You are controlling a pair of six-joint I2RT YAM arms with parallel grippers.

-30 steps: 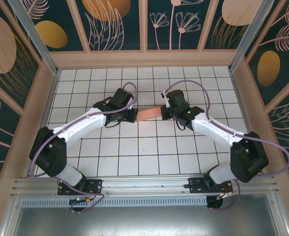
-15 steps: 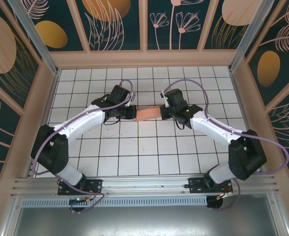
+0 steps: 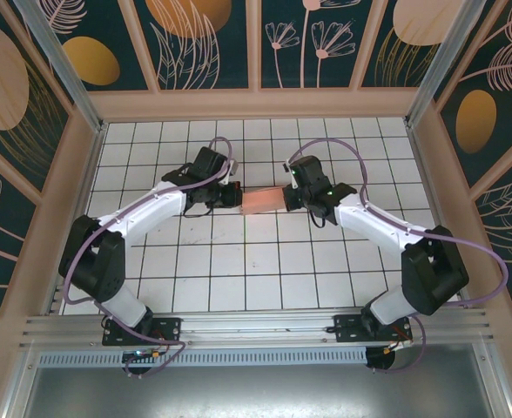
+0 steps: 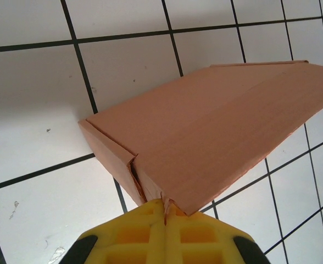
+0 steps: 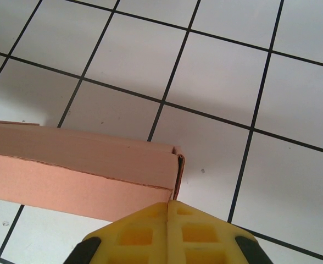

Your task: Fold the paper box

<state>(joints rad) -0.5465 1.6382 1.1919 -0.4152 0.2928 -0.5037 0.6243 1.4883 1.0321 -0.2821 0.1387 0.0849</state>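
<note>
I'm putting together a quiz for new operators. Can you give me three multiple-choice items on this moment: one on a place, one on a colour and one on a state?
1. Where is the paper box?
A. Between the left hand and the right hand
B. By the arm bases
C. Against the far wall

2. What colour is the box?
A. Blue
B. Salmon-pink
C. Green

3. What state is the box in?
A. A flat unfolded blank
B. A crumpled ball
C. Folded into a shallow box

Answers:
1 A: the top view shows a hand at each end of it.
2 B: both wrist views show pink card.
3 C: the left wrist view shows a top panel and folded-up sides.
</note>
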